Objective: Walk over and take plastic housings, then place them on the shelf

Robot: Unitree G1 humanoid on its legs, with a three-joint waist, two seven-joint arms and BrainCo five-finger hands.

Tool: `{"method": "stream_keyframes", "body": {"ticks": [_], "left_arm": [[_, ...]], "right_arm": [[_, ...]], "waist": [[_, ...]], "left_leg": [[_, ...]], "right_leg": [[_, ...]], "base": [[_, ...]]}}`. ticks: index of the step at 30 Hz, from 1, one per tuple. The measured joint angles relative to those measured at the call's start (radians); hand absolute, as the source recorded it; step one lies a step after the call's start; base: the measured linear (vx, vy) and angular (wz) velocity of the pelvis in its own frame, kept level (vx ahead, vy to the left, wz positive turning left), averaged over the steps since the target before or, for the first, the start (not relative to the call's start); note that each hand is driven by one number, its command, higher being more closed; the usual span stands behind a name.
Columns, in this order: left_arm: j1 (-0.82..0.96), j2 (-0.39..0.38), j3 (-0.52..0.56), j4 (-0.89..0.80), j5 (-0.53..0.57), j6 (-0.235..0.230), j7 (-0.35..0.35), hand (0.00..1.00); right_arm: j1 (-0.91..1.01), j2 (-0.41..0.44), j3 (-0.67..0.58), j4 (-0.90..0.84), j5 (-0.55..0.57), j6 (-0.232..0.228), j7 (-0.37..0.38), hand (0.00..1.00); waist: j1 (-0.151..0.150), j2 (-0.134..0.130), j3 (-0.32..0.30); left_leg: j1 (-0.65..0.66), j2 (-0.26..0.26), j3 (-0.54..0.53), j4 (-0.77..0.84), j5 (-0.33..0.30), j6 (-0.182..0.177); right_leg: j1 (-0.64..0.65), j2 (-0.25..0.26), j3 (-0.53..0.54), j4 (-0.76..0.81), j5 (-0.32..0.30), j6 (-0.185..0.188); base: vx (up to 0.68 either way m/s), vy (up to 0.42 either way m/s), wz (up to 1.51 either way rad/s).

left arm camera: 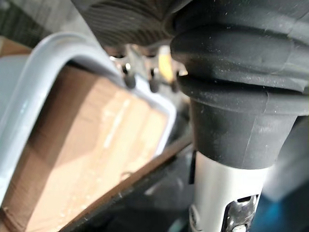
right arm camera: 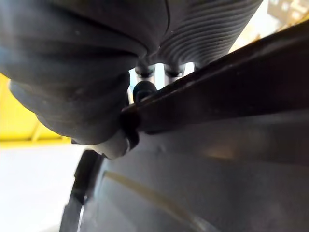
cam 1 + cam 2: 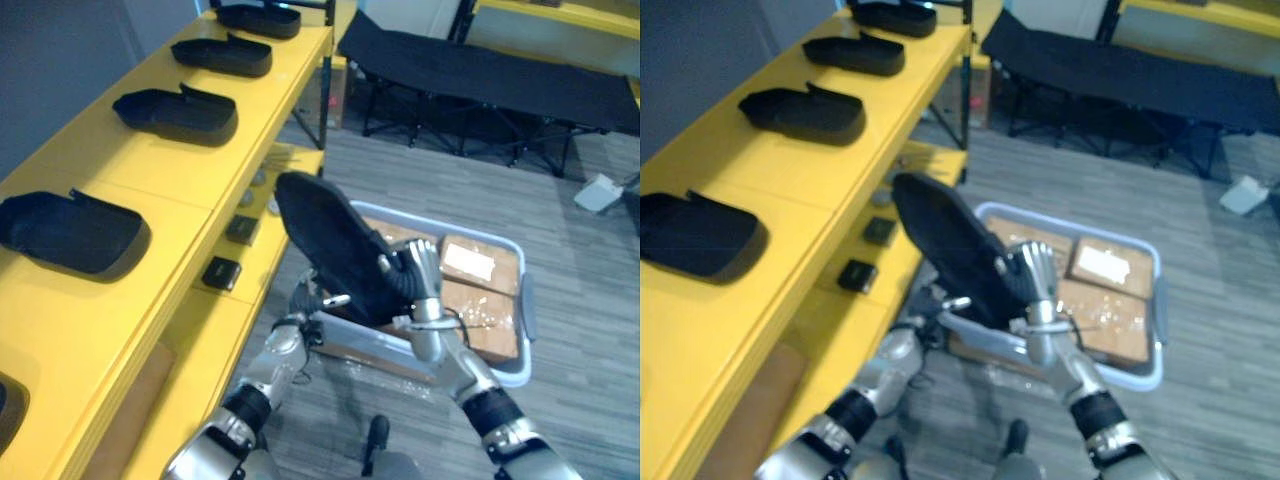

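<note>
Black housing (image 3: pixel 325 240) is up in the air, tilted, its top end near the yellow shelf (image 3: pixel 180 170). My right hand (image 3: pixel 422 268) grips its lower right edge. My left hand (image 3: pixel 303 303) is at its lower left. Below sits a grey bin (image 3: pixel 525 310) holding cardboard boxes (image 3: pixel 490 325). More housings (image 3: pixel 175 112) lie in a row on the shelf top.

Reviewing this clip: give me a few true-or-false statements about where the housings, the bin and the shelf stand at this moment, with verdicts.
1. The right hand grips a black housing, lifted clear of the bin. True.
2. The top of the yellow shelf is bare. False: a row of housings lies along it.
3. The bin holds cardboard boxes. True.
4. The black housing already rests on the shelf. False: it is in the air beside the shelf.
</note>
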Motion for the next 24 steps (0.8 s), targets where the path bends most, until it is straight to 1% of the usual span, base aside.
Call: {"method": "stream_keyframes", "body": {"ticks": [5, 7, 8, 10, 11, 12, 13, 14, 15, 16, 18, 19, 20, 22, 24], "left_arm": [[-0.007, -0.019, 0.001, 0.008, -0.072, -0.001, -0.005, 0.0], [-0.014, -0.036, 0.003, 0.029, -0.142, -0.011, -0.012, 0.0], [-0.015, -0.037, 0.003, 0.037, -0.167, -0.015, -0.02, 0.0], [-0.015, -0.038, 0.003, 0.047, -0.253, -0.025, -0.043, 0.0], [-0.015, -0.038, 0.003, 0.048, -0.302, -0.039, -0.051, 1.0], [-0.015, -0.038, 0.01, 0.049, -0.355, -0.053, -0.07, 1.0], [-0.015, -0.039, 0.011, 0.049, -0.379, -0.061, -0.078, 1.0], [-0.015, -0.041, 0.015, 0.049, -0.442, -0.082, -0.103, 1.0], [-0.015, -0.042, 0.023, 0.049, -0.49, -0.093, -0.124, 1.0], [-0.015, -0.043, 0.026, 0.049, -0.506, -0.103, -0.132, 1.0], [-0.015, -0.056, 0.051, 0.068, -0.582, -0.131, -0.177, 1.0], [-0.015, -0.058, 0.052, 0.075, -0.595, -0.138, -0.187, 1.0], [-0.013, -0.061, 0.052, 0.08, -0.632, -0.147, -0.201, 1.0], [-0.013, -0.061, 0.061, 0.08, -0.68, -0.152, -0.22, 1.0], [-0.013, -0.06, 0.068, 0.081, -0.694, -0.154, -0.233, 1.0]], "right_arm": [[0.003, 0.018, 0.036, 0.0, 0.019, -0.001, 0.002, 1.0], [0.014, 0.034, 0.036, 0.001, 0.022, -0.001, 0.003, 1.0], [0.016, 0.036, 0.036, 0.003, 0.025, -0.001, 0.003, 1.0], [0.029, 0.039, 0.04, 0.017, 0.043, -0.003, 0.009, 1.0], [0.035, 0.044, 0.04, 0.018, 0.05, -0.003, 0.015, 1.0], [0.036, 0.052, 0.041, 0.02, 0.067, -0.003, 0.022, 1.0], [0.037, 0.055, 0.041, 0.022, 0.071, -0.003, 0.022, 1.0], [0.037, 0.061, 0.043, 0.027, 0.079, -0.003, 0.022, 1.0], [0.038, 0.068, 0.048, 0.034, 0.082, -0.003, 0.021, 1.0], [0.039, 0.071, 0.049, 0.036, 0.086, -0.004, 0.02, 1.0], [0.045, 0.08, 0.051, 0.039, 0.098, -0.008, 0.014, 1.0], [0.048, 0.083, 0.051, 0.041, 0.099, -0.009, 0.01, 1.0], [0.056, 0.092, 0.051, 0.044, 0.105, -0.01, -0.002, 1.0], [0.063, 0.104, 0.05, 0.045, 0.116, -0.01, -0.014, 1.0], [0.069, 0.112, 0.053, 0.043, 0.115, -0.033, -0.03, 1.0]], "waist": [[0.001, 0.0, 0.0], [0.002, -0.001, -0.002], [0.002, -0.001, -0.003], [0.002, -0.002, -0.017], [0.002, -0.002, -0.023], [0.001, -0.002, -0.024], [-0.001, -0.002, -0.024], [-0.002, -0.002, -0.024], [-0.002, -0.002, -0.025], [-0.003, -0.003, -0.026], [-0.005, -0.006, -0.028], [-0.005, -0.008, -0.029], [-0.004, -0.009, -0.03], [-0.004, -0.011, -0.033], [-0.007, -0.016, -0.037]], "left_leg": [[0.001, -0.006, -0.001, -0.001, 0.004, 0.003], [0.001, -0.009, -0.001, -0.002, 0.005, 0.005], [0.002, -0.009, -0.001, -0.003, 0.005, 0.005], [0.004, -0.011, -0.001, -0.011, 0.01, 0.006], [0.007, -0.012, 0.0, -0.015, 0.011, 0.006], [0.017, -0.013, 0.002, -0.022, 0.013, 0.005], [0.022, -0.014, 0.002, -0.028, 0.015, 0.006], [0.028, -0.015, 0.002, -0.031, 0.016, 0.005], [0.033, -0.016, 0.002, -0.033, 0.016, 0.005], [0.033, -0.016, 0.002, -0.034, 0.017, 0.005], [0.036, -0.021, 0.001, -0.057, 0.03, 0.006], [0.039, -0.022, 0.0, -0.067, 0.036, 0.006], [0.044, -0.023, 0.001, -0.081, 0.043, 0.005], [0.053, -0.025, 0.002, -0.102, 0.053, 0.004], [0.055, -0.025, 0.002, -0.106, 0.055, 0.004]], "right_leg": [[0.001, -0.006, -0.001, 0.0, 0.002, 0.002], [0.002, -0.008, -0.001, 0.0, 0.002, 0.003], [0.002, -0.009, -0.001, 0.0, 0.002, 0.003], [0.001, -0.01, -0.002, 0.0, 0.002, 0.004], [0.001, -0.01, -0.002, 0.0, 0.002, 0.004], [0.007, -0.011, 0.0, 0.0, 0.002, 0.004], [0.01, -0.012, -0.001, 0.0, 0.002, 0.004], [0.016, -0.013, -0.003, 0.0, 0.002, 0.004], [0.019, -0.013, -0.002, 0.0, 0.001, 0.004], [0.018, -0.014, -0.002, 0.0, 0.001, 0.005], [0.015, -0.017, -0.008, 0.0, 0.0, 0.005], [0.014, -0.017, -0.009, 0.0, 0.0, 0.005], [0.012, -0.017, -0.01, 0.0, 0.0, 0.005], [0.013, -0.016, -0.011, 0.0, 0.0, 0.004], [0.012, -0.015, -0.011, 0.0, 0.0, 0.004]], "base": [[0.0, 0.0, 0.0], [0.0, 0.0, 0.0], [0.0, 0.0, 0.0], [0.0, 0.0, 0.0], [0.0, 0.0, 0.0], [0.0, 0.0, 0.0], [0.0, 0.0, 0.0], [0.0, 0.0, 0.0], [0.0, 0.0, 0.0], [0.0, 0.0, 0.0], [-0.03, 0.0, 0.05], [-0.01, -0.001, 0.06], [0.0, 0.0, 0.0], [0.0, 0.0, 0.0], [0.0, 0.0, 0.0]]}}
